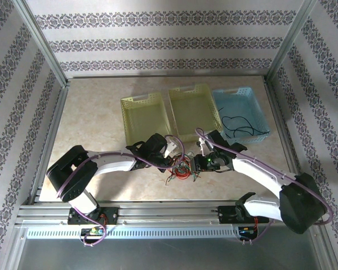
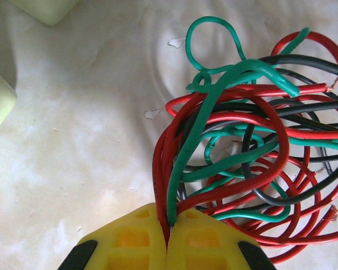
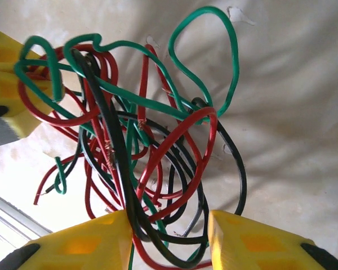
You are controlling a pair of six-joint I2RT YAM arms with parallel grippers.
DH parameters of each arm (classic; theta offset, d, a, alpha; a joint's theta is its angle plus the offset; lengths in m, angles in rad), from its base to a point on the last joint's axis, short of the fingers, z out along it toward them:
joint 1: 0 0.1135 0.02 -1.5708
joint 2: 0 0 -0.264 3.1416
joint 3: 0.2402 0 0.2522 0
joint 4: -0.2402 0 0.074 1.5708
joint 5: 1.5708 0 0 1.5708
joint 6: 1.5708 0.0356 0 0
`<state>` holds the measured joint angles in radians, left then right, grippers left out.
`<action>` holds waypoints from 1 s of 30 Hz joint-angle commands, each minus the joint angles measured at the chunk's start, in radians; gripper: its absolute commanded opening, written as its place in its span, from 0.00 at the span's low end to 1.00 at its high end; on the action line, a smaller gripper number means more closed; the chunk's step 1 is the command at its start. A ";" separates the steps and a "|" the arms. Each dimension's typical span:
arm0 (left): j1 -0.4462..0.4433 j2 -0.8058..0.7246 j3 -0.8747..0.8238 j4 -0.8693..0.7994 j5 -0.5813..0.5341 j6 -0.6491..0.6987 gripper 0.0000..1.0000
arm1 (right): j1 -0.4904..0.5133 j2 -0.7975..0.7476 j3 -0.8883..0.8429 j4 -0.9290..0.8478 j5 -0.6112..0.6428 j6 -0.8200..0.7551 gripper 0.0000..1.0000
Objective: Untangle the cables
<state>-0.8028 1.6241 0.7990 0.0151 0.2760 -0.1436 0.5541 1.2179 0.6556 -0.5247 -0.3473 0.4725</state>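
Note:
The cables [image 1: 183, 167] lie as one tangled clump of thin red, green and black wires on the table between my two grippers. My left gripper [image 1: 172, 160] is shut on the cables: in the left wrist view its yellow fingertips [image 2: 169, 225] pinch red and green strands at the clump's [image 2: 253, 152] edge. My right gripper [image 1: 200, 163] stands open at the clump's other side. In the right wrist view several loops of the cables [image 3: 135, 140] pass loosely through the gap of the right gripper [image 3: 169, 236]. The left gripper's yellow fingers [image 3: 3, 84] show at the far left there.
Three baskets stand in a row behind the clump: two yellow-green ones [image 1: 145, 115] [image 1: 194, 109] and a blue one [image 1: 240, 112] holding a black cable [image 1: 236, 125]. Metal frame rails border the table on all sides.

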 commanded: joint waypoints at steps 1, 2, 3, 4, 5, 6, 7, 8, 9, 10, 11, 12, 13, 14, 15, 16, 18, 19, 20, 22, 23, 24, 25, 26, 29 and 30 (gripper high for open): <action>0.007 0.008 0.028 0.021 -0.015 -0.016 0.00 | 0.003 0.015 -0.009 0.026 -0.022 -0.033 0.33; 0.007 0.008 0.027 0.020 -0.017 -0.016 0.00 | 0.002 0.017 -0.010 0.025 -0.024 -0.037 0.28; 0.007 0.008 0.029 0.021 -0.017 -0.016 0.00 | 0.003 0.019 -0.011 0.025 -0.027 -0.039 0.20; 0.007 0.009 0.028 0.022 -0.016 -0.016 0.00 | 0.003 0.017 -0.013 0.023 -0.027 -0.039 0.14; 0.007 0.010 0.029 0.021 -0.018 -0.015 0.00 | 0.002 0.011 -0.016 0.021 -0.024 -0.036 0.09; 0.007 0.011 0.030 0.020 -0.019 -0.015 0.00 | 0.000 0.003 -0.015 0.012 -0.024 -0.036 0.05; 0.007 0.013 0.032 0.019 -0.023 -0.015 0.00 | -0.003 -0.008 -0.016 0.004 -0.015 -0.033 0.03; 0.007 0.015 0.033 0.015 -0.031 -0.016 0.00 | -0.007 -0.027 -0.014 -0.009 0.001 -0.027 0.01; 0.007 0.017 0.034 0.010 -0.038 -0.016 0.00 | -0.014 -0.051 -0.013 -0.024 0.021 -0.020 0.00; 0.007 0.020 0.035 0.010 -0.046 -0.016 0.00 | -0.022 -0.074 -0.009 -0.039 0.038 -0.013 0.00; 0.007 0.020 0.034 0.007 -0.058 -0.016 0.00 | -0.036 -0.106 -0.005 -0.056 0.059 -0.003 0.00; 0.007 0.023 0.035 0.006 -0.072 -0.018 0.00 | -0.053 -0.140 -0.002 -0.071 0.084 0.010 0.00; 0.007 0.024 0.033 0.005 -0.089 -0.018 0.00 | -0.074 -0.174 0.001 -0.086 0.113 0.027 0.00; 0.007 0.026 0.033 0.003 -0.104 -0.018 0.00 | -0.094 -0.204 0.002 -0.097 0.140 0.042 0.00; 0.007 0.028 0.032 0.001 -0.123 -0.019 0.00 | -0.118 -0.234 0.005 -0.112 0.171 0.061 0.00; 0.007 0.031 0.032 -0.003 -0.139 -0.019 0.00 | -0.143 -0.261 0.007 -0.122 0.197 0.078 0.00; 0.007 0.034 0.032 -0.012 -0.150 -0.016 0.00 | -0.187 -0.302 0.010 -0.147 0.241 0.110 0.00; 0.007 0.034 0.028 -0.014 -0.152 -0.016 0.00 | -0.210 -0.320 0.010 -0.160 0.262 0.125 0.00; 0.007 0.033 0.027 -0.016 -0.153 -0.017 0.00 | -0.227 -0.338 0.009 -0.169 0.281 0.139 0.00; 0.007 0.027 0.017 -0.020 -0.158 -0.019 0.00 | -0.272 -0.379 0.006 -0.193 0.330 0.169 0.00; 0.007 0.023 0.013 -0.021 -0.161 -0.019 0.00 | -0.289 -0.399 0.004 -0.203 0.354 0.183 0.00; 0.007 0.018 0.007 -0.020 -0.165 -0.020 0.00 | -0.311 -0.419 0.001 -0.214 0.374 0.197 0.00; 0.007 0.011 -0.001 -0.021 -0.169 -0.021 0.00 | -0.333 -0.433 -0.005 -0.222 0.386 0.208 0.00; 0.007 0.005 -0.008 -0.020 -0.173 -0.021 0.00 | -0.352 -0.443 -0.011 -0.222 0.382 0.211 0.00; 0.007 -0.006 -0.021 -0.017 -0.175 -0.012 0.00 | -0.384 -0.432 -0.028 -0.206 0.320 0.211 0.00; 0.007 -0.007 -0.023 -0.017 -0.174 -0.006 0.00 | -0.383 -0.421 -0.037 -0.193 0.289 0.206 0.00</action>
<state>-0.8028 1.6382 0.8001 0.0154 0.1432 -0.1577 0.1806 0.7811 0.6422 -0.7101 -0.0498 0.6537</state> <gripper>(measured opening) 0.041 0.046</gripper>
